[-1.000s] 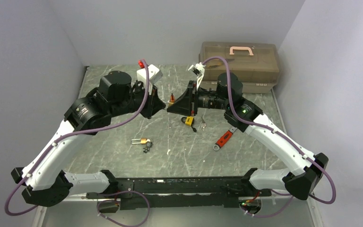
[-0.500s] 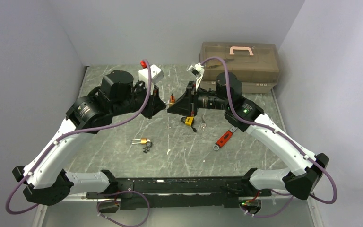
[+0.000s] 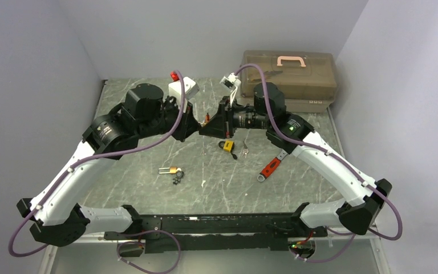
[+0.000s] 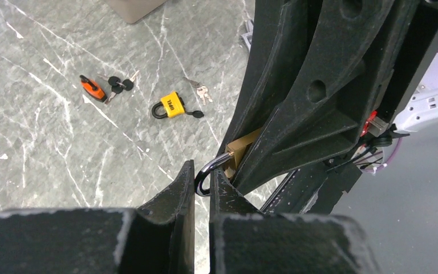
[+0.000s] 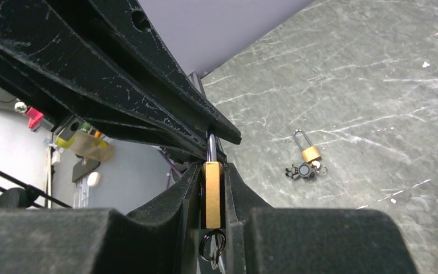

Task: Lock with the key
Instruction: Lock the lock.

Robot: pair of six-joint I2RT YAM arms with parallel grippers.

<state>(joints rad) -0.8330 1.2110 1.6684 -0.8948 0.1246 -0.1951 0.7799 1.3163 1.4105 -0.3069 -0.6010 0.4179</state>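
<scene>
padlock in right hand, toolbox shut

Arms raised, reaching inward; left gripper and right gripper tip to tip, jaws clamped

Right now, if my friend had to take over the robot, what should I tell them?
Left gripper: shut on the shackle of the brass padlock, which is held up off the table.
Right gripper: shut on the lock's brass body. The two grippers meet nose to nose.
A key ring hangs under the body. Whether a key sits in the keyhole is hidden.
A yellow padlock and a second brass lock lie on the table.
Done: lock lifted and gripped at both ends.
Left: probably press the shackle in and turn the key. I cannot tell if it is locked.
</scene>
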